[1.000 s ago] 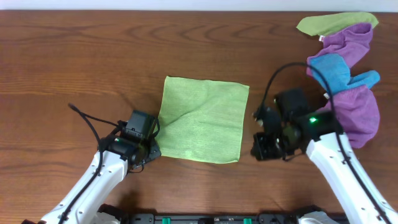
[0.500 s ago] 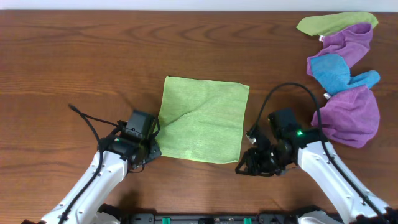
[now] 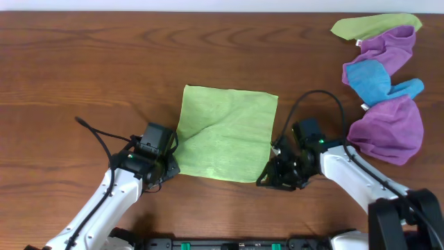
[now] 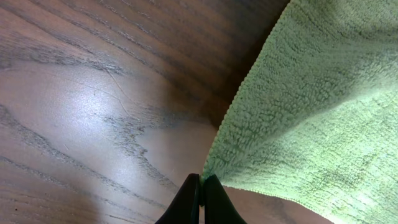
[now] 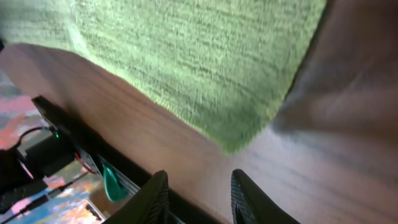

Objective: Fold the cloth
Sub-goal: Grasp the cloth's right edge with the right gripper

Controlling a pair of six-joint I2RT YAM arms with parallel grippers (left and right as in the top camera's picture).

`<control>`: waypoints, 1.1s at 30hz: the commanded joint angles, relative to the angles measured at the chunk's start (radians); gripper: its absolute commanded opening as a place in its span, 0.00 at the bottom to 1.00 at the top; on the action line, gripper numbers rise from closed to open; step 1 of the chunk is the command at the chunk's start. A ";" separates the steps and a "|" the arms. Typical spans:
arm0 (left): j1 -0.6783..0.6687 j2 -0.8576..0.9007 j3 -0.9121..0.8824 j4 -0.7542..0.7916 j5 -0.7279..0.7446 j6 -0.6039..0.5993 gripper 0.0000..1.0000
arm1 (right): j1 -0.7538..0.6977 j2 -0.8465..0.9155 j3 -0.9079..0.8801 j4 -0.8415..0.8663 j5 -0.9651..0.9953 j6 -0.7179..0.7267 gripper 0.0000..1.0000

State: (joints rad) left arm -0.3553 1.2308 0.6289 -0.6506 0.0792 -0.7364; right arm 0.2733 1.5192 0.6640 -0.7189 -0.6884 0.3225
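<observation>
From where I stand this is a robotics lab bench. Two white robot arms, the left arm (image 3: pixel 104 201) and the right arm (image 3: pixel 354 182), reach in from the near edge of a wood-grain table (image 3: pixel 83 62), where a black rail (image 3: pixel 208 244) runs. Black cables (image 3: pixel 316 92) loop loose. A heap of cloths (image 3: pixel 388 125) sits at the far right corner, and one lime-green cloth (image 3: pixel 225 132) lies mid-table.

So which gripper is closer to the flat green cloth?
Left. The left gripper is shut on the near left corner of the cloth; the right gripper hangs open just off its near right corner.
</observation>
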 commanded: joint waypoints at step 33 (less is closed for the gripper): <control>0.002 -0.006 0.010 0.004 0.000 -0.012 0.06 | 0.023 0.074 -0.006 0.101 0.085 0.205 0.12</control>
State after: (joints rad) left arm -0.3553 1.2308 0.6289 -0.6468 0.0792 -0.7364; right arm 0.2867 1.5887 0.6636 -0.6201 -0.6025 0.5140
